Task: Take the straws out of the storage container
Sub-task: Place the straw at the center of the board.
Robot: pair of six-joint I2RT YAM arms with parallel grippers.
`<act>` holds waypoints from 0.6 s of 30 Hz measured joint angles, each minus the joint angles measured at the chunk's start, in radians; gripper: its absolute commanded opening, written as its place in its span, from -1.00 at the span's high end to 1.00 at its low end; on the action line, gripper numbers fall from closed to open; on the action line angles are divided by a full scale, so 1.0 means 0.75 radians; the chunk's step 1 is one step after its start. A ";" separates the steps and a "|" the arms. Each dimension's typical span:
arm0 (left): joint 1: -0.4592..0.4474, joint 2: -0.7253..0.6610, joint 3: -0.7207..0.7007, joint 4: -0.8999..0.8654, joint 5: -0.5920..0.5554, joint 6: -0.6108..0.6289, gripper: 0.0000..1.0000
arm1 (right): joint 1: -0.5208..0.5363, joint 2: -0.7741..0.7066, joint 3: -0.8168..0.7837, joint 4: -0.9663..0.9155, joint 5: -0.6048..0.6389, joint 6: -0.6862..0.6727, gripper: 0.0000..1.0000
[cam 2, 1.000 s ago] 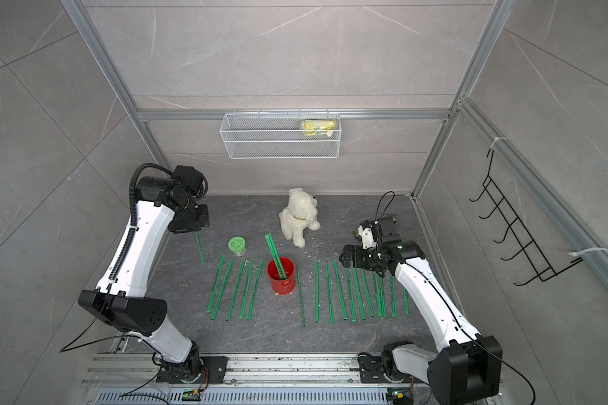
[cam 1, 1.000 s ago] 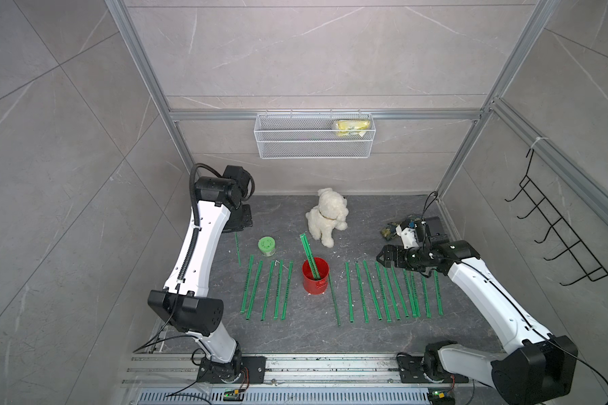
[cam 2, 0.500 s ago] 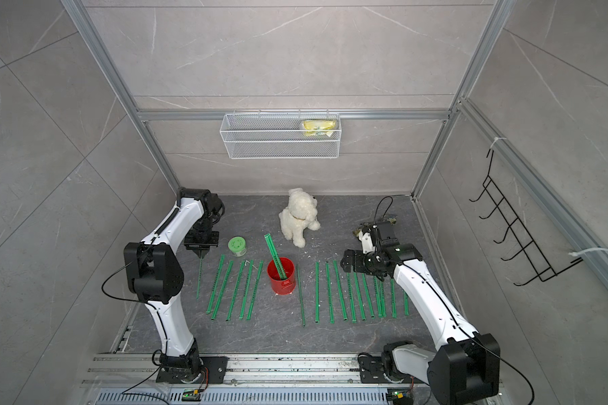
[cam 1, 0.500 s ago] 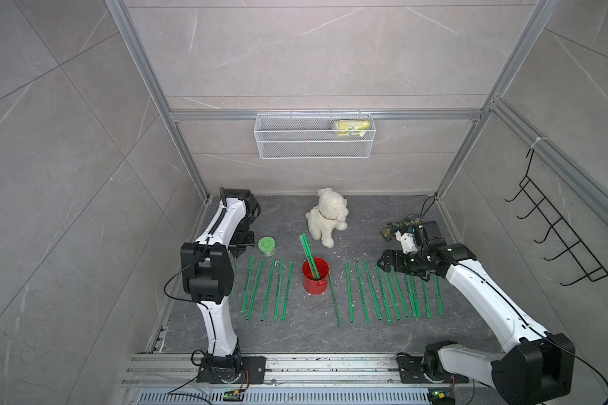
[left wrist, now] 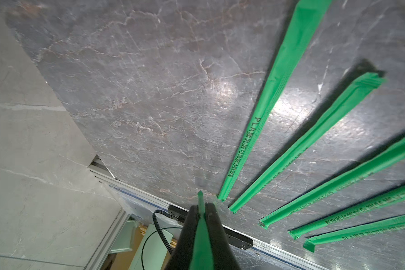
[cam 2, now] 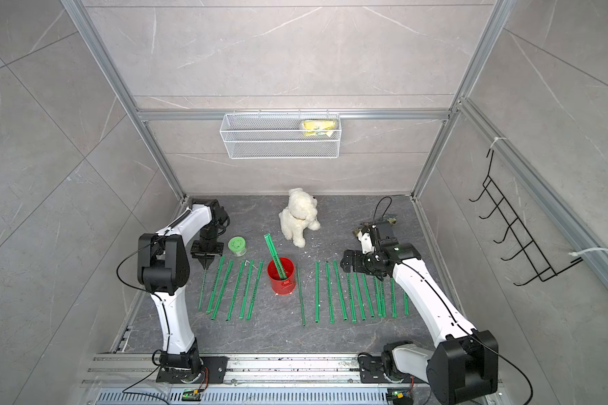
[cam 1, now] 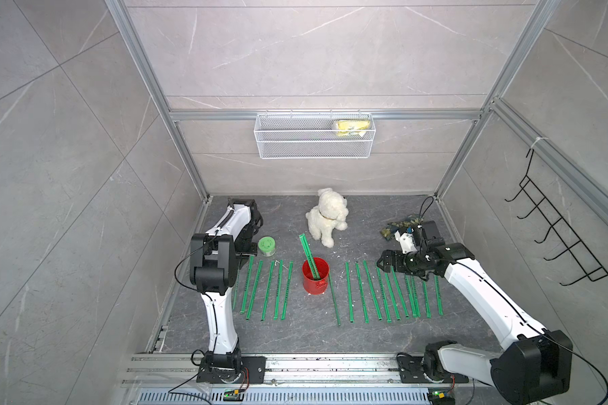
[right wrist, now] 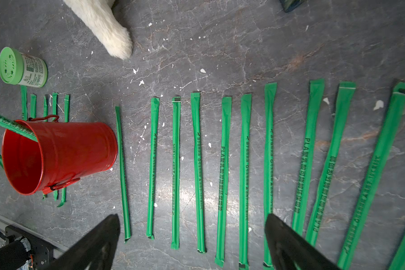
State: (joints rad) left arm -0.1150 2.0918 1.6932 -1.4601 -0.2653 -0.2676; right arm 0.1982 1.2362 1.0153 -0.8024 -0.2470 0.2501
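Green flat-wrapped straw point(left wrist: 202, 238) pinched between black left fingers point(left wrist: 188, 233); right fingers point(right wrist: 98, 243) spread wide.

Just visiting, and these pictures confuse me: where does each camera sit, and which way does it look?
Both top views: high in front, looking down over the whole floor; both arms, left gripper and right gripper show.
Left wrist: on the left arm, looking down past its gripper, shut on the held straw, at laid straws.
Right wrist: on the right arm, looking down between open fingers at laid straws and the red can.
Shared: top and right-wrist views show the red can.
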 measured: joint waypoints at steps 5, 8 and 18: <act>0.005 0.024 -0.015 0.030 0.017 0.008 0.80 | 0.000 0.001 -0.003 0.000 0.001 0.000 -1.00; 0.012 0.033 -0.015 0.037 0.018 0.012 0.79 | 0.000 0.001 -0.003 0.001 0.001 0.000 -1.00; 0.042 0.054 -0.025 0.057 0.018 0.026 0.77 | 0.000 0.008 -0.003 0.000 0.001 0.000 -1.00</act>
State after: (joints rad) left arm -0.0834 2.1326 1.6741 -1.4174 -0.2520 -0.2478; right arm 0.1982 1.2423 1.0130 -0.8024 -0.2466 0.2501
